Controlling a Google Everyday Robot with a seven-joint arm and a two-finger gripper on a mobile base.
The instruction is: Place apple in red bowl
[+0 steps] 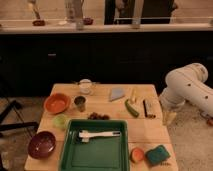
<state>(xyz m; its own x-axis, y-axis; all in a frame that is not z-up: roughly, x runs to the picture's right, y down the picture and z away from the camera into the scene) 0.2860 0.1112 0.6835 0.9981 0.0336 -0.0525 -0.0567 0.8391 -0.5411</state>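
"Orange-red apple (137, 154): where did it lie?"
"On the wooden tabletop (150, 131), near right corner, between a green tray (65, 150) and a teal sponge (158, 155)."
"And the red bowl (57, 103)?"
"At the left edge, well apart from the apple."
"The gripper (169, 118)?"
"It hung beside the tabletop's right edge, fingers wide, holding nothing."

apple (137, 155) front right, beside sponge (158, 155); red bowl (57, 103) left; pincer (169, 118) beyond right edge of table (147, 129).

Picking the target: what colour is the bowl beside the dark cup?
Orange-red bowl, camera view; gripper hangs right of the table.
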